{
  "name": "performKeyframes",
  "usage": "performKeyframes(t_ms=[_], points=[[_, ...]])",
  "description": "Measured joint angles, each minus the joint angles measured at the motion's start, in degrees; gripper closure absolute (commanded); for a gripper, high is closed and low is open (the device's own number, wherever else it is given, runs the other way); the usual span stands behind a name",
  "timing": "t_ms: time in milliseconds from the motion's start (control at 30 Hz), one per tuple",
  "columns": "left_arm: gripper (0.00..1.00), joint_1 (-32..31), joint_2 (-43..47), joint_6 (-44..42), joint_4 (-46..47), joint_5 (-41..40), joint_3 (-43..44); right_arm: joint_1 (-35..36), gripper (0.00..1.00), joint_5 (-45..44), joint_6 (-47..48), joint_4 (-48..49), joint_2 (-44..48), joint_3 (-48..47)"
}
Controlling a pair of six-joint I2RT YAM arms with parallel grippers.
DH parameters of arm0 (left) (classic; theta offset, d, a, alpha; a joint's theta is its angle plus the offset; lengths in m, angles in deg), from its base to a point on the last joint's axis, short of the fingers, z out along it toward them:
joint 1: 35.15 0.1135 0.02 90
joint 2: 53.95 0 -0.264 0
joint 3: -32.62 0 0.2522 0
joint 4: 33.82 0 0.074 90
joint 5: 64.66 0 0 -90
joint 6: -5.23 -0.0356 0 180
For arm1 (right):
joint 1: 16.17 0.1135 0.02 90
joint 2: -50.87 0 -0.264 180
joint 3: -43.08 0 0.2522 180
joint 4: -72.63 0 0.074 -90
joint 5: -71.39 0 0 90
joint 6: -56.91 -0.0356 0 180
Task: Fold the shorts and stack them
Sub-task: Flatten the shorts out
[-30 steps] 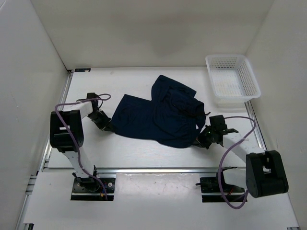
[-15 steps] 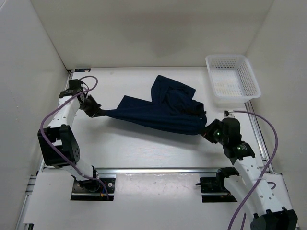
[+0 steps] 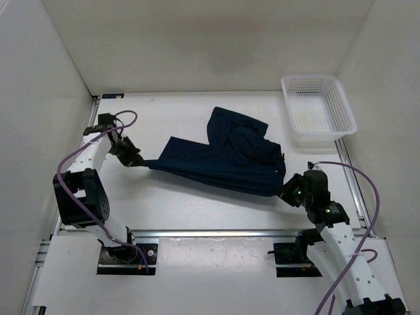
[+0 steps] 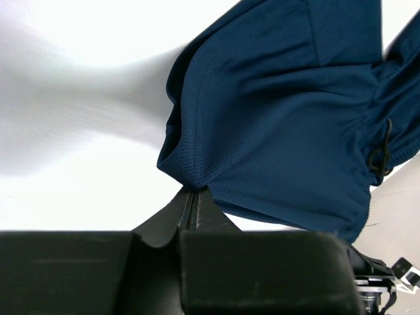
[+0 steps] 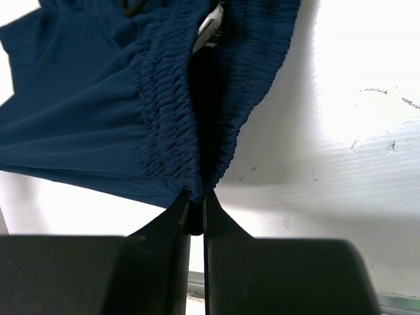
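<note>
The shorts have risen taut; left hand clamped on their leg edge, right hand on the waistband edge.

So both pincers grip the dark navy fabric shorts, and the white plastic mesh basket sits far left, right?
No, the white plastic mesh basket sits at the far right, as the top external view shows. The left pincer and right pincer do both grip the dark navy fabric shorts.

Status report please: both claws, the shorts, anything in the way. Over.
Left claw shut on leg hem. Right claw shut on waistband. Shorts stretched between them, not folded. Basket far right, apart from shorts.
</note>
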Motion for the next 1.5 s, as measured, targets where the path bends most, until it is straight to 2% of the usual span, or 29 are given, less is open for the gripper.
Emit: performKeyframes(t_ms=[33, 100, 133, 233, 300, 333, 400, 500, 600, 633, 700, 767, 833, 867, 1033, 1300, 1433, 1500], points=[[0.90, 0.0, 0.2, 0.0, -0.1, 0.0, -0.6, 0.0, 1.00, 0.0, 0.0, -0.4, 0.8, 0.0], [0.90, 0.0, 0.6, -0.1, -0.1, 0.0, -1.9, 0.0, 0.92, -0.2, 0.0, -0.8, 2.1, 0.3], [0.90, 0.0, 0.8, -0.2, -0.2, 0.0, -2.4, 0.0, 0.76, -0.3, 0.0, -1.3, 2.5, 0.4], [0.90, -0.2, 1.7, -0.3, -0.2, -0.1, -4.1, 0.0, 0.55, -0.7, -0.5, -2.5, 2.4, 0.6], [0.90, -0.2, 2.7, -0.5, -0.1, -0.3, -5.0, -0.1, 0.56, -1.3, -0.7, -3.3, 2.1, 0.7], [0.90, -0.3, 3.2, -0.5, 0.0, -0.4, -5.3, -0.1, 0.64, -1.5, -0.7, -3.7, 1.8, 0.7], [0.90, -0.5, 4.4, -0.6, 0.2, -0.5, -6.0, -0.1, 0.72, -1.8, -0.9, -4.4, 1.2, 0.7], [0.90, -0.7, 5.7, -0.6, 0.3, -0.5, -6.7, -0.1, 0.72, -2.2, -1.7, -6.6, -1.1, -0.2], [0.90, -0.7, 6.4, -0.7, 0.3, -0.5, -6.8, -0.1, 0.60, -2.1, -1.9, -8.3, -4.7, -2.6], [0.90, -0.7, 6.4, -0.7, 0.4, -0.5, -6.8, -0.1, 0.49, -1.8, -1.8, -8.3, -5.9, -3.5], [0.90, -0.7, 6.4, -0.7, 0.4, -0.5, -6.9, 0.0, 0.37, -0.5, -1.5, -8.2, -8.4, -5.0], [0.90, -0.7, 6.4, -0.6, 0.5, -0.5, -7.1, 0.0, 0.32, 1.0, -0.3, -8.2, -12.2, -6.8], [0.90, -0.7, 6.5, -0.7, 0.6, -0.5, -7.4, 0.0, 0.35, 2.2, 1.2, -7.1, -17.2, -8.5], [0.90, -0.7, 6.5, -0.7, 0.6, -0.5, -7.5, 0.0, 0.41, 3.0, 2.0, -6.3, -20.2, -9.1], [0.90, -0.7, 6.5, -0.7, 0.7, -0.5, -7.8, 0.0, 0.56, 7.4, 5.6, -1.9, -30.1, -9.5], [0.90, -0.7, 6.6, -0.6, 0.7, -0.5, -7.8, 2.6, 0.64, 11.8, 7.6, 2.6, -36.1, -9.7], [0.90, -0.7, 6.6, -0.6, 0.7, -0.5, -7.8, 4.8, 1.00, 12.9, 8.8, 3.7, -39.9, -11.1], [0.90, -0.7, 6.3, -0.6, 0.5, -0.4, -7.3, 5.7, 1.00, 12.7, 9.2, 3.0, -43.1, -14.5]])
